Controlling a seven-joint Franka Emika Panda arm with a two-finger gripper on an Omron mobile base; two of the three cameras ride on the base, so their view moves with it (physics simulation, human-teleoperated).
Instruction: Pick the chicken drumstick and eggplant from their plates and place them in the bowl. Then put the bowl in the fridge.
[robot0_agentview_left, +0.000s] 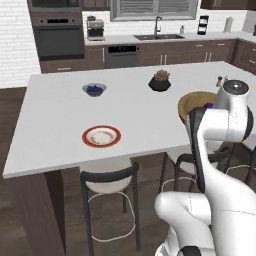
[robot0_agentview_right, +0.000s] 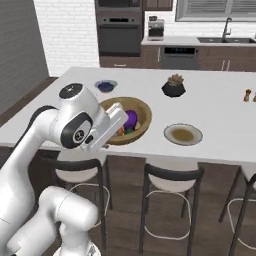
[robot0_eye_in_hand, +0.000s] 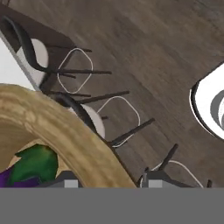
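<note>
Left base view: the wooden bowl (robot0_agentview_left: 192, 102) sits at the tabletop's (robot0_agentview_left: 60, 115) near edge, partly behind the arm; the red-rimmed plate (robot0_agentview_left: 101, 136) lies well apart.

Right base view: the eggplant (robot0_agentview_right: 131, 119) lies in the bowl, the grey-green plate (robot0_agentview_right: 183, 134) just beside.

Hand view: the jaws (robot0_eye_in_hand: 108, 183) pinch the bowl's rim, one finger (robot0_eye_in_hand: 154, 180) outside it.

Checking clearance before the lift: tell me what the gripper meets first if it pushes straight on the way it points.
The gripper straddles the bowl rim, so that rim lies first; beyond it come the stools and floor, though depth is unclear.
</note>
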